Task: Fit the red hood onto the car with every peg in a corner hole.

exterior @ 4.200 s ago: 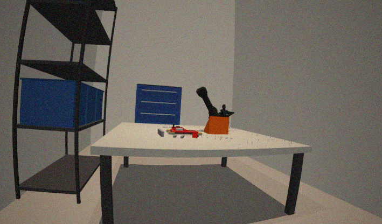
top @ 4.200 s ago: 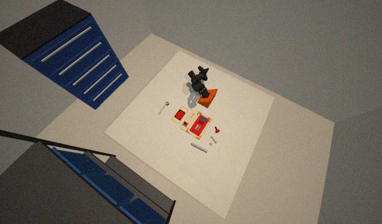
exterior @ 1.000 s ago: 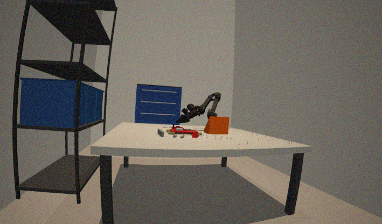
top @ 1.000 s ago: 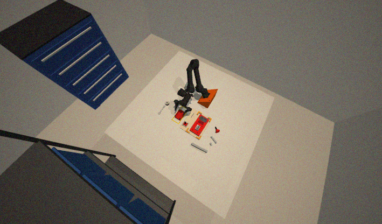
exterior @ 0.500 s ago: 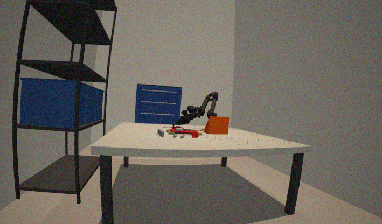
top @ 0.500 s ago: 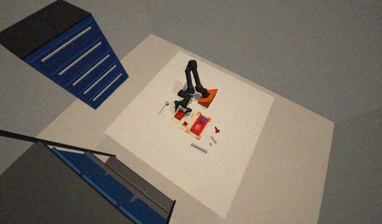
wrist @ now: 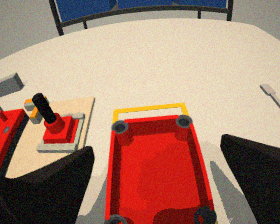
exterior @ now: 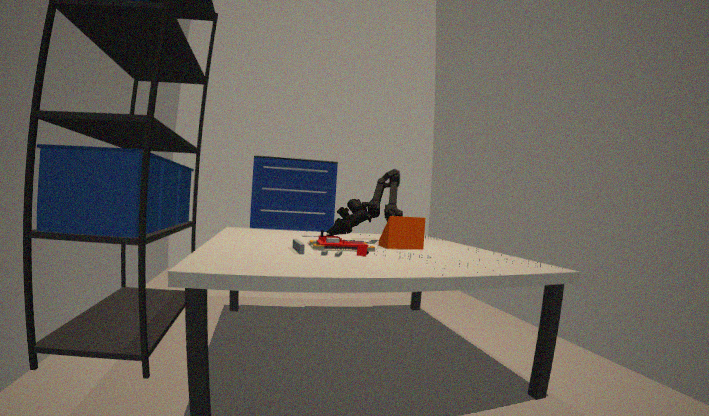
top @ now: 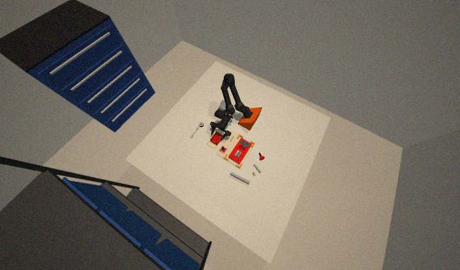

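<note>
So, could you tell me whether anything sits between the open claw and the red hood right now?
Nothing visible does. In the wrist view the hood lies on the table inside its yellow outline, with the open, empty claw straddling it, one finger on each side. The small red joystick piece stands off to the side.

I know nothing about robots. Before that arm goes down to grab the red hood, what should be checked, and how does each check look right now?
1. End effector open and empty: ok, fingers wide apart with nothing between them.
2. Hood lying flat inside its yellow outline: ok.
3. Fingers either side of the hood: ok in the wrist view.
4. Fingers low enough to close on it: cannot tell.
5. Car waiting in its jig, top uncovered: ok.
6. Pegs on the car lined up for the corner holes: cannot tell, too small.
</note>
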You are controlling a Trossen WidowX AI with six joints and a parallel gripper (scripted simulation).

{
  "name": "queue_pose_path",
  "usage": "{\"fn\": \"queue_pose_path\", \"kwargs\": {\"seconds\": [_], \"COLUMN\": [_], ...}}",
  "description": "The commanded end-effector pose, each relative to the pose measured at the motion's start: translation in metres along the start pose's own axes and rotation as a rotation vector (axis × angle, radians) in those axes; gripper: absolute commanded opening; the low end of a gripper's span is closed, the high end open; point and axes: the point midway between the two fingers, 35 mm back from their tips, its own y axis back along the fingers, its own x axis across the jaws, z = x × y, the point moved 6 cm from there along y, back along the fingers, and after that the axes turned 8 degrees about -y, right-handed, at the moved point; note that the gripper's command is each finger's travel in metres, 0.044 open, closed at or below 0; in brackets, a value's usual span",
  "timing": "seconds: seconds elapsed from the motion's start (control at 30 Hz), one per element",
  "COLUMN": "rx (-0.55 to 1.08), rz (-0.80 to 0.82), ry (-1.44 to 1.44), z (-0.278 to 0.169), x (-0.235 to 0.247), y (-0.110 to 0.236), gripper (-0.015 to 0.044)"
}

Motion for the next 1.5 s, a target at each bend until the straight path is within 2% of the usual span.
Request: {"fn": "queue_pose_path", "kwargs": {"seconds": [0.0,1.47], "rx": [0.001,0.002], "rz": [0.004,0.004], "ry": [0.005,0.006], "z": [-0.004,-0.023], "x": [0.001,-0.001], "y": [-0.001,-0.01], "gripper": [0.044,0.044]}}
